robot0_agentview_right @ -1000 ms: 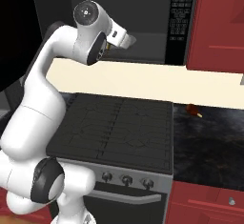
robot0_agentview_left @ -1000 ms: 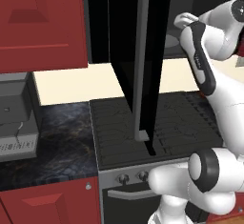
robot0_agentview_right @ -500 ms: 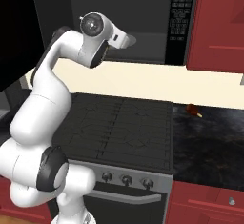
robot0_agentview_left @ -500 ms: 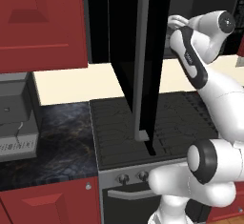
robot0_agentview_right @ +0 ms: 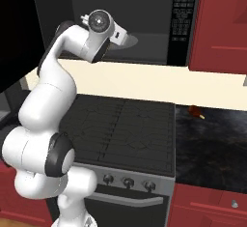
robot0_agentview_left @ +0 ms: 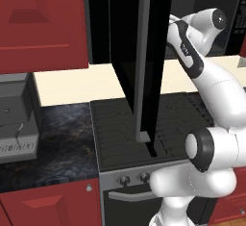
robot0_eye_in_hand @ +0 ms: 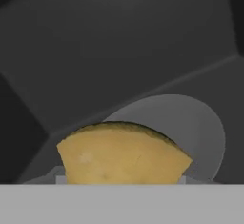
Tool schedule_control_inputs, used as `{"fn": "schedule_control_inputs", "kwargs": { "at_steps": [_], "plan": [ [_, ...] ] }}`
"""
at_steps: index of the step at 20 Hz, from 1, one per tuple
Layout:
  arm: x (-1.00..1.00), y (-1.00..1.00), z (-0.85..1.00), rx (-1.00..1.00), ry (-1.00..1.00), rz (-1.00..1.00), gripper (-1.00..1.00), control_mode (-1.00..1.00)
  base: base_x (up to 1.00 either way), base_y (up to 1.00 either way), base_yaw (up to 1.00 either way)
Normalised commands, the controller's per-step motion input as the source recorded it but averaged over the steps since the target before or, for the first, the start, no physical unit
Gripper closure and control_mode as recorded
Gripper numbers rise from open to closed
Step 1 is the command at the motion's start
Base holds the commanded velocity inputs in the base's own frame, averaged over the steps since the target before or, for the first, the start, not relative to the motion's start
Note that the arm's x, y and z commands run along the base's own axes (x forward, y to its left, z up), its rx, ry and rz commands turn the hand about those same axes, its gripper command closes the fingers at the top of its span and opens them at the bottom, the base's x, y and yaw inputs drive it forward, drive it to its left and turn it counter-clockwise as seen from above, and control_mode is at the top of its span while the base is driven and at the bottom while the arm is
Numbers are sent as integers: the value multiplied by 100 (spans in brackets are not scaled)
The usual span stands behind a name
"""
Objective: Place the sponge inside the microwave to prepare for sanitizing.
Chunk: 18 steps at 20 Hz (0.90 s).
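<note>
The microwave [robot0_agentview_right: 144, 23] stands with its door [robot0_agentview_left: 144, 61] swung wide; the arm reaches into the grey cavity; the gripper [robot0_eye_in_hand: 121, 182] holds a yellow sponge [robot0_eye_in_hand: 124, 154] between part-open fingers above the round turntable [robot0_eye_in_hand: 190, 127]; releasing it remains

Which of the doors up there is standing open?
The glossy black microwave door with the long grey bar handle; it swings out over the stove. The red cabinet doors beside it are shut.
</note>
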Motion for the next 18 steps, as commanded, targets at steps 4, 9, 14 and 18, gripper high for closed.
{"fn": "schedule_control_inputs", "kwargs": {
  "at_steps": [4,9,14,18],
  "plan": [
    [32,11,-9,-2,0,10,100,-100,0,0,0],
    [30,13,-13,-9,1,7,100,-100,0,0,0],
    [29,13,-14,-11,0,4,100,-100,0,0,0],
    [35,5,-9,-8,0,3,100,-100,0,0,0]
  ]
}}
